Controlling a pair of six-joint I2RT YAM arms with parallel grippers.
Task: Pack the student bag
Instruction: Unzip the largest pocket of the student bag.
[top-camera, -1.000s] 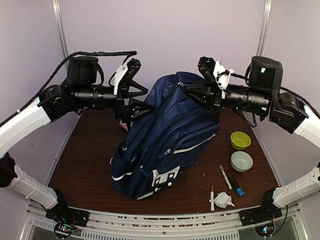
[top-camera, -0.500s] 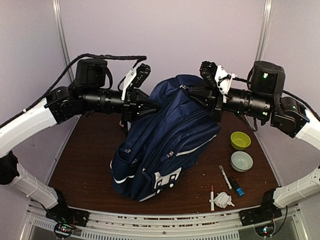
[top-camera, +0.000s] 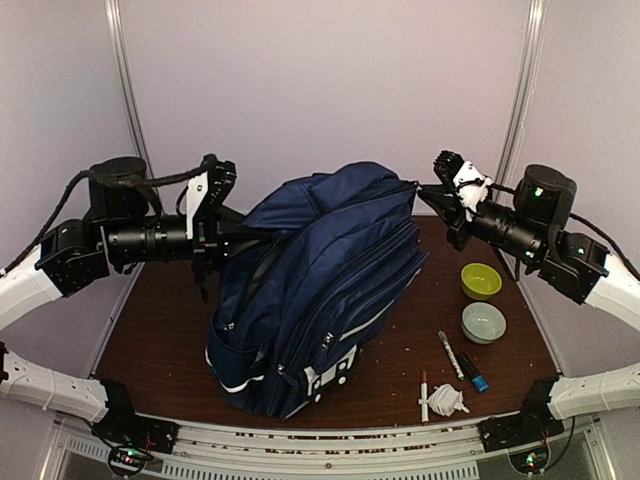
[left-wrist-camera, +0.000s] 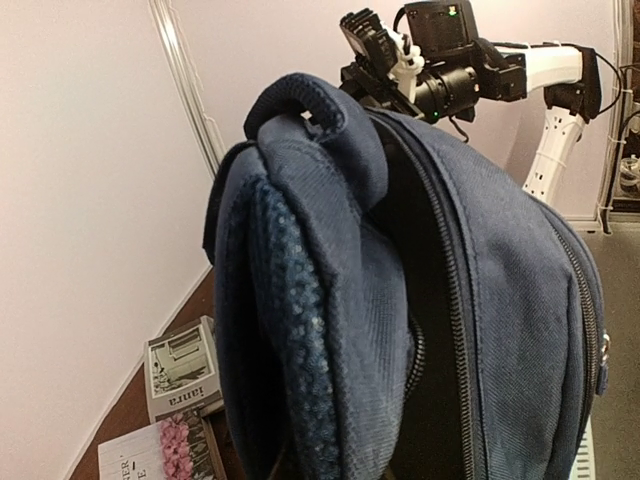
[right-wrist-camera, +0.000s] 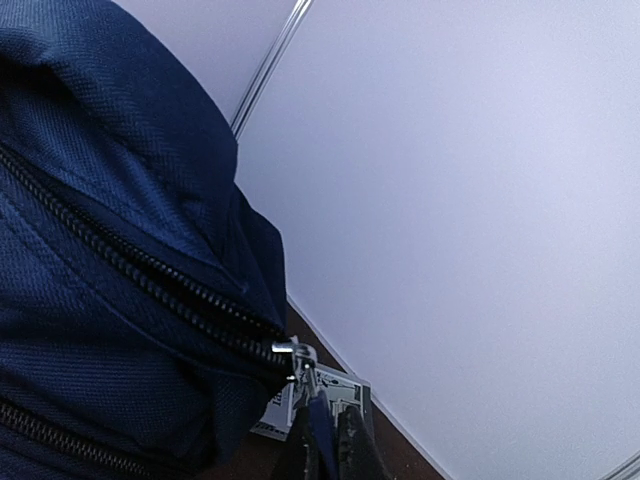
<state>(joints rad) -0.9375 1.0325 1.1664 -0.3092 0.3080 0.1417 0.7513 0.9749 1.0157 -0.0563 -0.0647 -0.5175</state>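
Brown table, navy student bag (white-striped)

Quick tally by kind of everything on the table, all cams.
Bags: 1, student bag
Bowls: 2, green bowl, pale bowl
Markers and pens: 3, white marker, blue-capped marker, thin pen
Cord bundles: 1, white cord bundle
Books behind the bag: 2, picture-cover book, flowered book
Total: 9

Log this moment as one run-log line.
left gripper: shut on student bag | right gripper: shut on zipper pull | student bag: standing on table, zip partly open | green bowl: outside bag
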